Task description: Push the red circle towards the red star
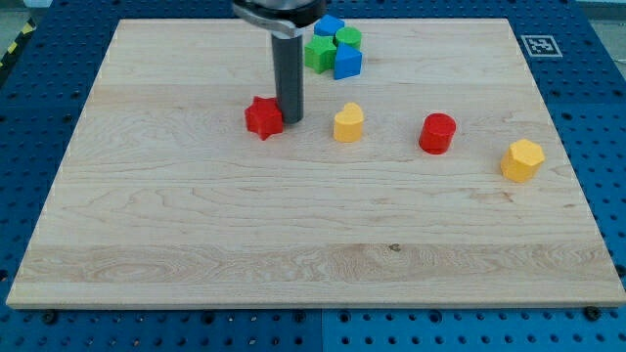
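The red circle [437, 133] is a short red cylinder right of the board's centre. The red star [263, 117] lies to the left of it, in the upper middle of the board. A yellow heart-shaped block [348, 123] sits between the two. My tip [290, 120] is at the lower end of the dark rod, right against the red star's right side, well left of the red circle.
A cluster of two blue [347, 62] and two green blocks [319, 53] sits near the view's top edge. A yellow hexagon [522, 159] lies at the right. The wooden board [196, 244] rests on a blue perforated table.
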You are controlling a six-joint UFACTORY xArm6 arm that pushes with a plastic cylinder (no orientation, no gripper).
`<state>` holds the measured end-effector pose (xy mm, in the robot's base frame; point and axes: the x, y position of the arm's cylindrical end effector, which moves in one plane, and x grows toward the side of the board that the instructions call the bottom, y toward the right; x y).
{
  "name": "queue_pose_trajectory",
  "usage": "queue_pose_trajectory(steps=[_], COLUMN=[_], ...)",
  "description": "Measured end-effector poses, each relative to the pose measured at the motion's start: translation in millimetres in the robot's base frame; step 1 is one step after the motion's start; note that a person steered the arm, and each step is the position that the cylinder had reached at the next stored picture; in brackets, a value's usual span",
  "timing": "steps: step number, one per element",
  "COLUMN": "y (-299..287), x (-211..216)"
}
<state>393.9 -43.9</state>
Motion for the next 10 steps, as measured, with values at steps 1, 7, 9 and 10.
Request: queue_pose_trajectory(steps=[1,7,9,10], y=[-1.6,234.8,199.9,175.0], x=[-0.5,3.6,26.7,36.7])
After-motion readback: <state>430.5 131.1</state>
